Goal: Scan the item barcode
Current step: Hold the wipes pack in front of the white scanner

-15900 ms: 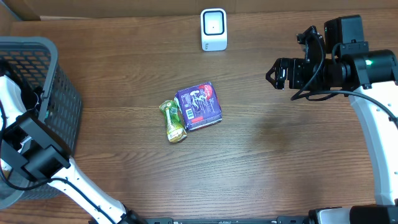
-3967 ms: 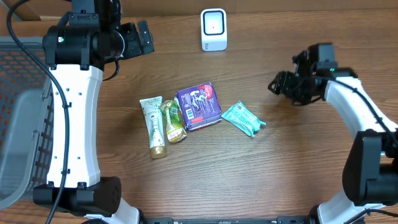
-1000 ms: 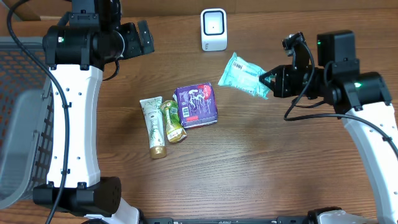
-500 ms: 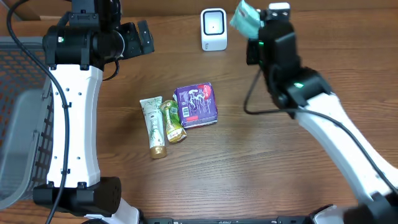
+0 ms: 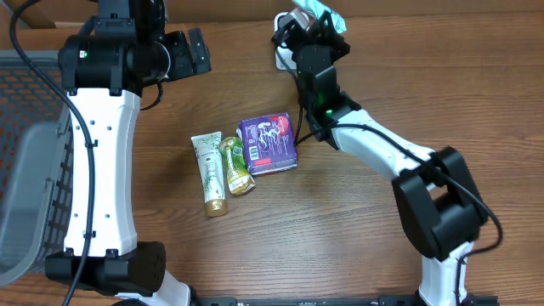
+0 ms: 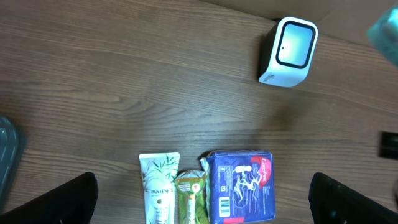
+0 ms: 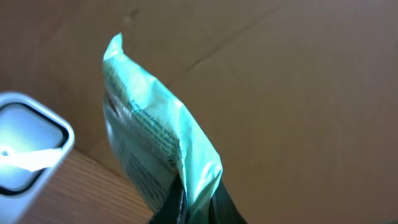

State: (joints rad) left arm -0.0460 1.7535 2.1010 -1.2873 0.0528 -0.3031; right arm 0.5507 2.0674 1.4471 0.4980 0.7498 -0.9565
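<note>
Teal packet (image 7: 155,146) beside scanner (image 7: 28,155), table (image 5: 297,242) edge

Overhead: fixed high, faces straight down. Takes in whole surface (image 5: 357,246), basket (image 5: 34,170) at left edge, both arms from above.

Left wrist: held well above surface, looks steeply down, mid-range. Catches scanner (image 6: 288,52), box (image 6: 239,185), tube (image 6: 158,196). Same three show in overhead, same way up, scanner above box.

Right wrist: very near, aimed toward brown backdrop (image 7: 298,74). Packet (image 7: 158,149) fills middle, scanner corner at lower left.

Scanner shared by all three views.
</note>
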